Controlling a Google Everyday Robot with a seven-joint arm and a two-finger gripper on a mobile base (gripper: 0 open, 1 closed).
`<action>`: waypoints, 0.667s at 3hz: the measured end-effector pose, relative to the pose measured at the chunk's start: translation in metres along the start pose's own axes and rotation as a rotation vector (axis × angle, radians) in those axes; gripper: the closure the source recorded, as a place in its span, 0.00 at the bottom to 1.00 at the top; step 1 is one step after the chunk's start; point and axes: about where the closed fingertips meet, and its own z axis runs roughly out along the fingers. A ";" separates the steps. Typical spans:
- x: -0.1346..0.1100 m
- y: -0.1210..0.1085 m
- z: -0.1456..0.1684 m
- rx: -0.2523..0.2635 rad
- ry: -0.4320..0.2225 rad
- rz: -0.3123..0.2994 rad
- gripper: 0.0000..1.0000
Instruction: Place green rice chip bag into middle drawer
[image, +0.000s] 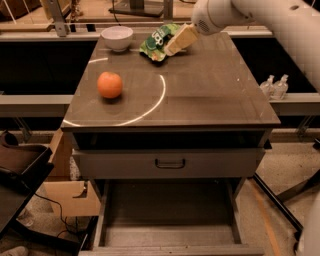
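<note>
The green rice chip bag (156, 41) lies crinkled at the back of the cabinet top, just right of the white bowl. My gripper (179, 40) reaches in from the upper right on a white arm. Its tan tip is at the bag's right edge and overlaps it in this view. The middle drawer (167, 222) is pulled out wide at the bottom of the cabinet, with its bare grey floor showing and nothing in it.
A white bowl (117, 37) sits at the back left of the top and an orange (109, 84) at the left. The drawer above the pulled-out one is shut, with a dark handle (170, 163). Two small bottles (274, 86) stand off to the right.
</note>
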 end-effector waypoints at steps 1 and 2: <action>0.002 0.006 0.031 -0.001 -0.008 0.089 0.00; -0.001 0.010 0.062 -0.015 -0.021 0.160 0.00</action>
